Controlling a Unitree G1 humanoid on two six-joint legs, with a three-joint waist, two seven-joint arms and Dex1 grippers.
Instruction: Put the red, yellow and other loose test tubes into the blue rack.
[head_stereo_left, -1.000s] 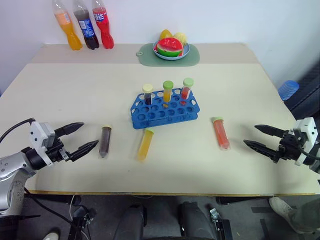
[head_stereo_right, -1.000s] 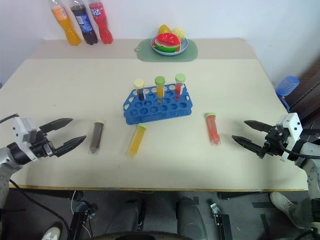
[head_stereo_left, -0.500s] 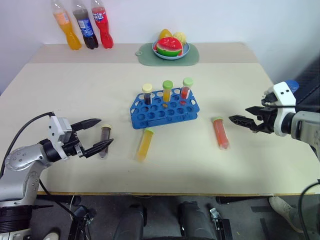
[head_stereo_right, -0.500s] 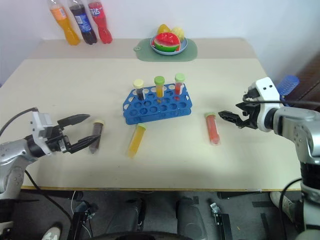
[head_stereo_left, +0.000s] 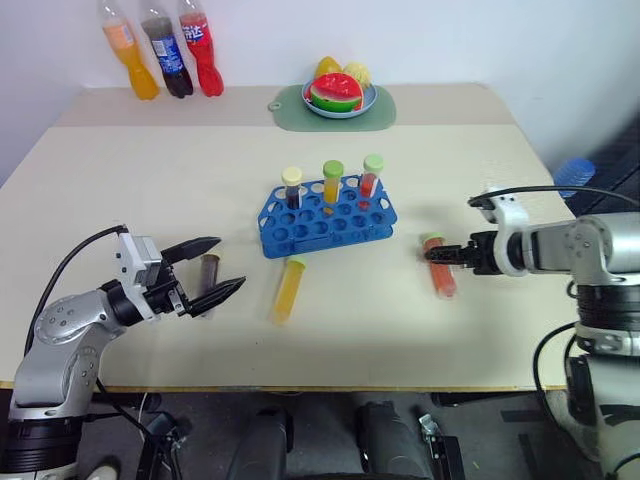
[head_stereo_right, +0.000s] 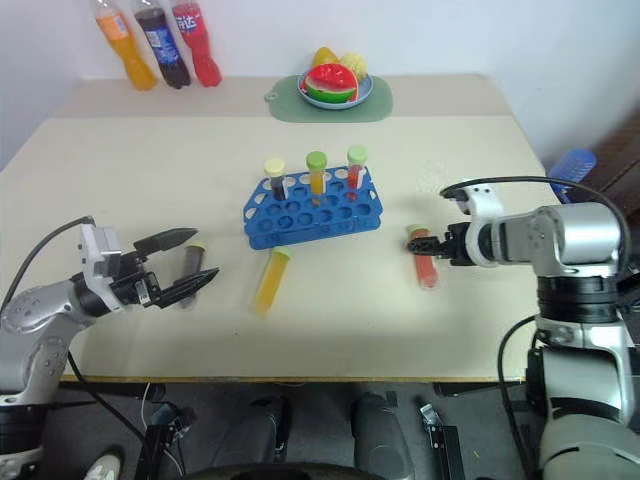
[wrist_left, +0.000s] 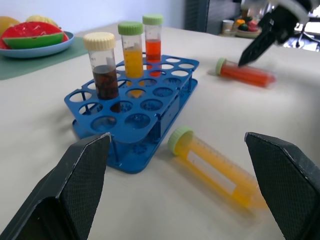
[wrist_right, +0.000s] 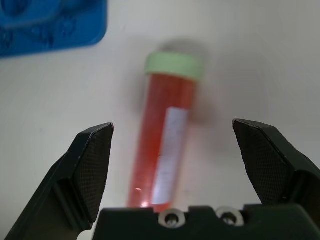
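Three tubes racked in the blue rack (head_stereo_left: 328, 217); red tube (wrist_right: 165, 145) under my wide-open right gripper (wrist_right: 172, 165), yellow tube (head_stereo_left: 289, 288) and dark tube (head_stereo_left: 209, 282) by my open left gripper (head_stereo_left: 215, 270) still loose.

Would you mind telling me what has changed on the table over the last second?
The right pincer swung in from the table's right edge to the red tube, open and straddling it in its wrist view. The left pincer moved right, open well above the dark tube. Nothing was grasped. The yellow tube and blue rack stayed put.
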